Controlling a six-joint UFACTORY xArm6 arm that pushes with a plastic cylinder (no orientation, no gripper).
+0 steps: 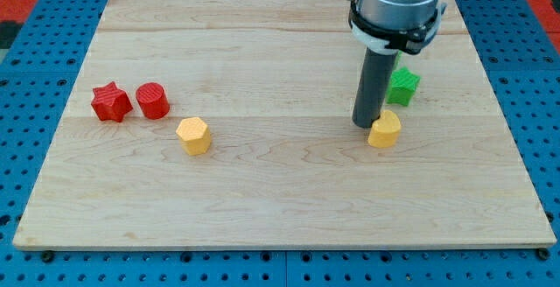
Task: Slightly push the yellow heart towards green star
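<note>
At least six blocks sit on our wooden table point(262, 199), and the one that matters is the yellow heart point(384, 130), lying right of centre with our tip point(365, 124) at its left edge, apparently touching it or just beside it, though the rod's shadow makes actual contact hard to call. The green star point(403, 86) lies just above the heart and a little to the view's right, partly hidden behind our rod, so the line from heart to star runs upward and slightly rightward. That is the relation the coming move turns on: our tip stands to the left of the heart and roughly level with its upper part, not below it, so a straight push from here would, we judge, send the heart toward the view's right and past the star instead of toward it. We would want our tip below and a little left of the heart before nudging it up. The gap between heart and star looks small, so only a short push is called for. We carry no pincer at all, only the bare rod, so nothing is held. Counting: one yellow heart, one yellow hexagon point(193, 135) left of centre, one green star, another green block mostly hidden behind our rod, and at the far left one red star point(111, 101) beside one red cylinder point(152, 100).
</note>
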